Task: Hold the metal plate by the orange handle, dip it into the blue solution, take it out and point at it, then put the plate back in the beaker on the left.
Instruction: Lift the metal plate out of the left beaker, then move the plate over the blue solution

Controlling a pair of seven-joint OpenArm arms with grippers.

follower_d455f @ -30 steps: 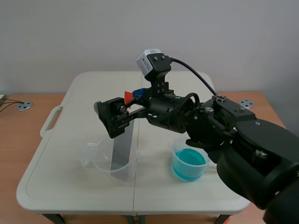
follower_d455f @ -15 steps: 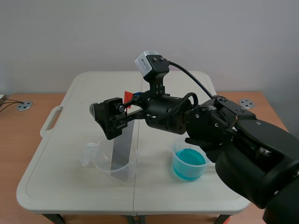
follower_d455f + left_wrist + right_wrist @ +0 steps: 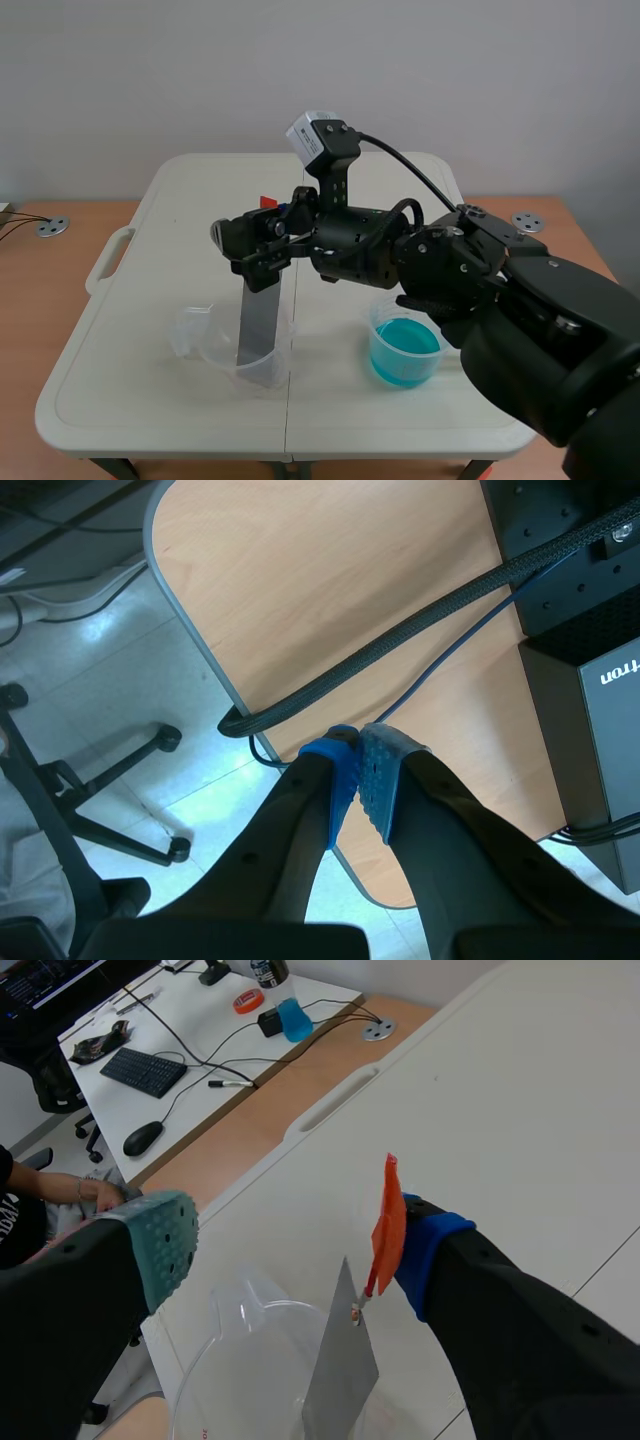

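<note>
2 beakers stand on your white table [image 3: 140,270]. The clear beaker [image 3: 205,345] on the left holds the metal plate [image 3: 258,318], which stands nearly upright in it. The beaker of blue solution [image 3: 405,352] sits well apart on the right. Your right gripper [image 3: 295,1250] straddles the plate's orange handle [image 3: 388,1222] with its jaws half open and closing. The handle touches the blue pad [image 3: 428,1248], and the green pad [image 3: 165,1245] is well clear of it. Your left gripper [image 3: 358,772] hangs above a wooden desk [image 3: 300,590] and a black cable [image 3: 400,645], jaws pressed together on nothing.
</note>
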